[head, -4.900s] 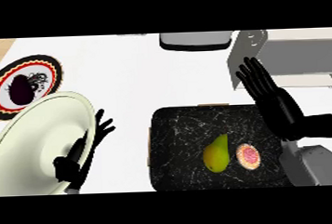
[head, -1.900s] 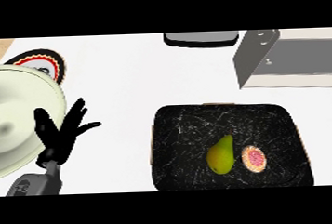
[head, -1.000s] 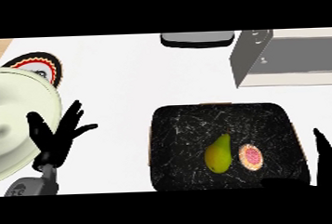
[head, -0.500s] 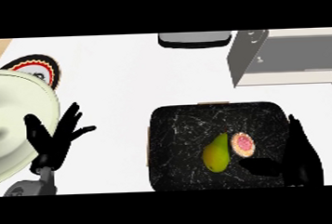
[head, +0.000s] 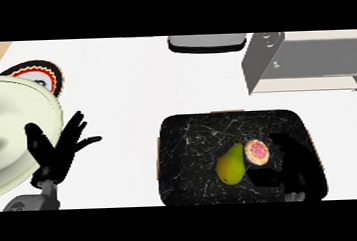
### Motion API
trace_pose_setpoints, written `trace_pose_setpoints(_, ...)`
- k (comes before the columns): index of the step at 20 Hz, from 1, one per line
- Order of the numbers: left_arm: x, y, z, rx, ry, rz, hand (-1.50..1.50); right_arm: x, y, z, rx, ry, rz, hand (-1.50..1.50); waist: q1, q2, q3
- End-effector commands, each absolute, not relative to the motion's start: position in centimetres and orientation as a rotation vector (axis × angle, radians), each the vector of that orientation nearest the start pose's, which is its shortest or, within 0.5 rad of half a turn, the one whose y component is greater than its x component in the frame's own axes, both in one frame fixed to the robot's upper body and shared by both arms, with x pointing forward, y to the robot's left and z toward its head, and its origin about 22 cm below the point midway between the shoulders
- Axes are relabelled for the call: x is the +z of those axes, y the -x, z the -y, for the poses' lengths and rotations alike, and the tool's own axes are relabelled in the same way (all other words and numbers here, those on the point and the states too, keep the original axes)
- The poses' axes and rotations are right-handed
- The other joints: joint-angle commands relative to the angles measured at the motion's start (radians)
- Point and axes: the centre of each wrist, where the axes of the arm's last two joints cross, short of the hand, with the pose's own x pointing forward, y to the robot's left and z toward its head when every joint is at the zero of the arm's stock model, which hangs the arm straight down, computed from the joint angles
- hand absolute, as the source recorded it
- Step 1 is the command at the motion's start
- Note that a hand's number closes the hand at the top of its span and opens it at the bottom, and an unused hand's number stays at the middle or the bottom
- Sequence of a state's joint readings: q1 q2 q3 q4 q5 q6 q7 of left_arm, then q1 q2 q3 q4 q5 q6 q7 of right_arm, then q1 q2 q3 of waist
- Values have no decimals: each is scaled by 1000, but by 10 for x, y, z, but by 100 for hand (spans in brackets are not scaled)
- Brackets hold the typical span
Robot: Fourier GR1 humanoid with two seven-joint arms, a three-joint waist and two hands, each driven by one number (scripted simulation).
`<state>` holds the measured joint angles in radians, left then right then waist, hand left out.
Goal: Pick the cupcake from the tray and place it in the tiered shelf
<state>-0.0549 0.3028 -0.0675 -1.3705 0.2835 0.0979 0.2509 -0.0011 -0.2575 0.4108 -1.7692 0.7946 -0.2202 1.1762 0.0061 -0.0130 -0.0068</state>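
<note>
One cupcake (head: 256, 151) on tray (head: 190, 142) | we are closing right hand (head: 292, 163) fingers beside it, ungrasped | shelf (head: 301, 63) pending | left hand (head: 58, 149) splayed.

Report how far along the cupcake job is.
Done: nothing placed; the cupcake is on the tray beside the pear. In hand: the right hand is over the tray right next to the cupcake, not gripping it. Left hand rests open. Left: grasp, lift, carry to the shelf.

Pink-topped cupcake (head: 256, 151) sits on the black tray (head: 190, 157); grey tiered shelf (head: 301, 63) beyond.
</note>
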Motion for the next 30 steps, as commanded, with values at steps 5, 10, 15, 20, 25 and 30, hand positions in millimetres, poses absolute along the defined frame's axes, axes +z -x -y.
trace_pose_setpoints(5,-25,-254,-274,42,-92,1101,0,38,-227,131,399,864,719,150,-3,13,6)
trace_pose_setpoints(10,-29,-237,-299,38,-100,1109,0,39,-231,172,708,704,929,150,13,15,8)
trace_pose_setpoints(15,-23,-254,-288,31,-75,1123,0,66,-241,194,1072,489,1150,150,7,19,8)
trace_pose_setpoints(20,-25,-248,-301,57,-90,1114,0,122,-239,217,1024,502,1397,150,-12,11,7)
trace_pose_setpoints(25,-37,-240,-280,70,-91,1107,0,191,-214,236,930,644,1570,150,-30,5,6)
trace_pose_setpoints(30,-30,-231,-311,53,-119,1091,0,248,-200,257,758,756,1643,150,-17,8,6)
